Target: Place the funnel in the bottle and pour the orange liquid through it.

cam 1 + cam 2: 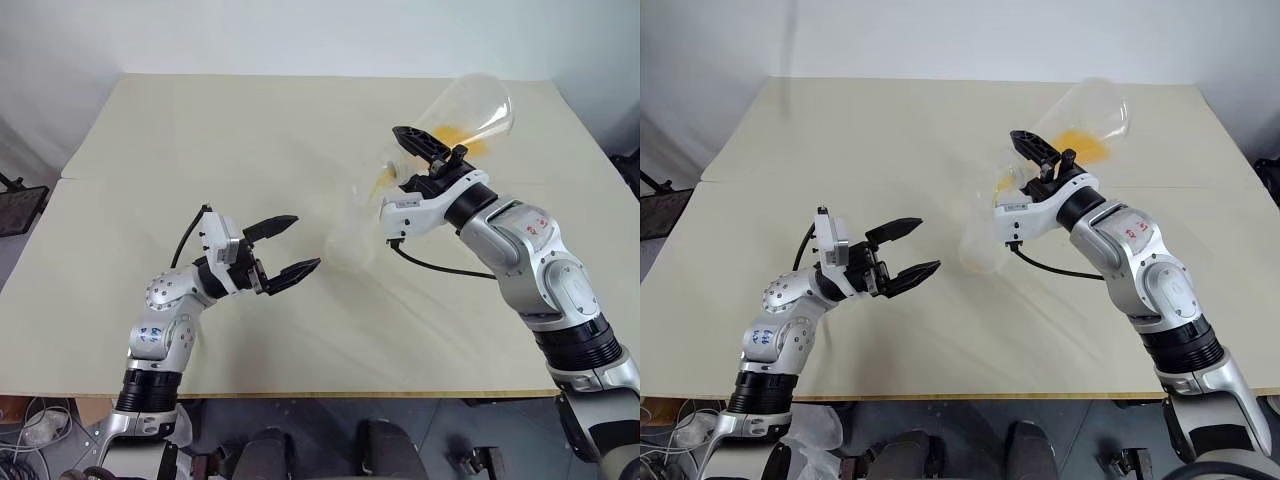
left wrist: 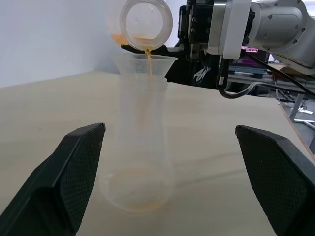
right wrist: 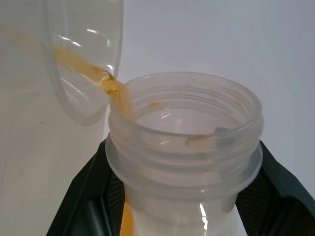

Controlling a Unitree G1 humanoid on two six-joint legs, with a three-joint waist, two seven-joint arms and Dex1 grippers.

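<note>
- Left eye view gives you a pale beige table (image 1: 200,130) against a plain grey-white wall (image 1: 300,30).
- Your right gripper (image 1: 420,165) is clamped on a tipped clear flask (image 1: 465,110); orange liquid (image 2: 147,51) streams from its mouth.
- It falls into the funnel (image 2: 145,64) seated in the bottle (image 2: 140,147) at mid-table.
- Your left gripper (image 1: 290,248) sits left of the bottle, jaws apart.
</note>
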